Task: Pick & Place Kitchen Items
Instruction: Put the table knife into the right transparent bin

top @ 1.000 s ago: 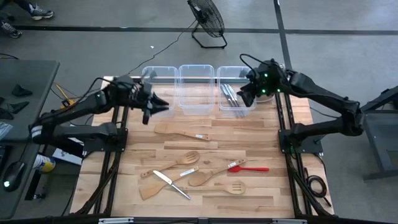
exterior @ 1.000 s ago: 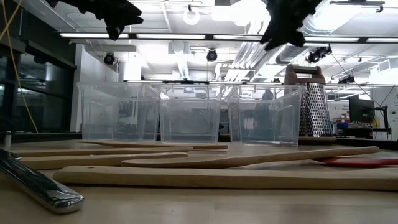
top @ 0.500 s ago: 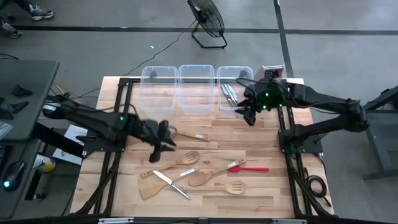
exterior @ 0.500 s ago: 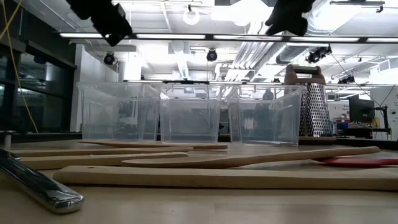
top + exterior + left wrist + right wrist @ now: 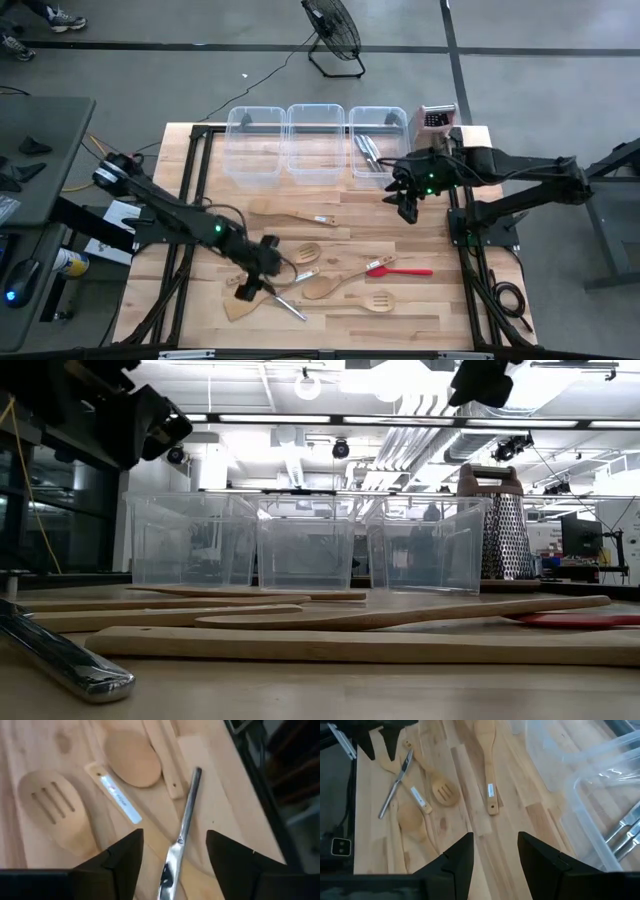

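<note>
No legible text; only unreadable white stickers on wooden utensil handles (image 5: 119, 798) (image 5: 490, 790).

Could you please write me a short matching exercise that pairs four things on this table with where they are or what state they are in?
Things:
1. red spatula
2. box grater
3. left pincer
4. metal utensils

Places or states:
A. inside the right-hand clear tub
B. open above the table knife
C. flat on the table, near its right side
D. upright at the table's far right corner

Pairs: 1-C, 2-D, 3-B, 4-A
</note>
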`<state>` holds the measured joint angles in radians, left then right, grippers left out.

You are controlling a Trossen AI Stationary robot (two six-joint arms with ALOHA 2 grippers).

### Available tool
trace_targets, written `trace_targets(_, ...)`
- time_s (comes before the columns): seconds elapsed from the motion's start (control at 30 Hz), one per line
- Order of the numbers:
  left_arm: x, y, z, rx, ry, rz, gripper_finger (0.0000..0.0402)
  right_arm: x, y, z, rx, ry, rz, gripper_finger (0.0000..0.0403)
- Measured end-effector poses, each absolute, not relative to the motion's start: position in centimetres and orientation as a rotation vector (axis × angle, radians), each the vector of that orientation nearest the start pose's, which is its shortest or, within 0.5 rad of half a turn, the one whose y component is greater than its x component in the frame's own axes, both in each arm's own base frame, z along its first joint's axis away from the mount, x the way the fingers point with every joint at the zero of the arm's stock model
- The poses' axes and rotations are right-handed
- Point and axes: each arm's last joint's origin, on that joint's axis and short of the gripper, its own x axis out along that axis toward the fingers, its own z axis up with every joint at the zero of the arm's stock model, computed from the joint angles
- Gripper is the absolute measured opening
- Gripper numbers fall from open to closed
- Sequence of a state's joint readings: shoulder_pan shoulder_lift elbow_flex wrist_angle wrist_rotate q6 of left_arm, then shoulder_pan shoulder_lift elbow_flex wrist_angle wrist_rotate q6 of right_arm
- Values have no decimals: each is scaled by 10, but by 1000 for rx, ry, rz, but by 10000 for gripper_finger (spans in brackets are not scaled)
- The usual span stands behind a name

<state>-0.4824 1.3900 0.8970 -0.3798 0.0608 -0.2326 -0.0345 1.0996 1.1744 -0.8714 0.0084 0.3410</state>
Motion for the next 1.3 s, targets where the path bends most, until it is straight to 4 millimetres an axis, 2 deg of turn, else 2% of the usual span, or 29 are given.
trace_targets(0.2, 265, -154, 218, 135, 1069, -387, 223, 207, 1, 348, 329, 782, -185, 146)
trace_targets(0.43, 296, -176, 202, 145, 1154, -410, 223, 207, 6, 348, 323, 779, -199, 146)
trace_targets(0.57, 307, -184, 189, 130, 1199, -452, 223, 207, 9, 347, 319, 785, -191, 146)
trace_targets(0.87, 296, -207, 164, 205, 1278, -477, 223, 207, 11, 347, 324, 788, -181, 146)
trace_targets(1.03, 293, -211, 162, 275, 1252, -414, 223, 207, 11, 347, 333, 788, -179, 146)
trace_targets(1.3, 293, -209, 161, 281, 1257, -403, 217, 207, 11, 347, 336, 787, -180, 146)
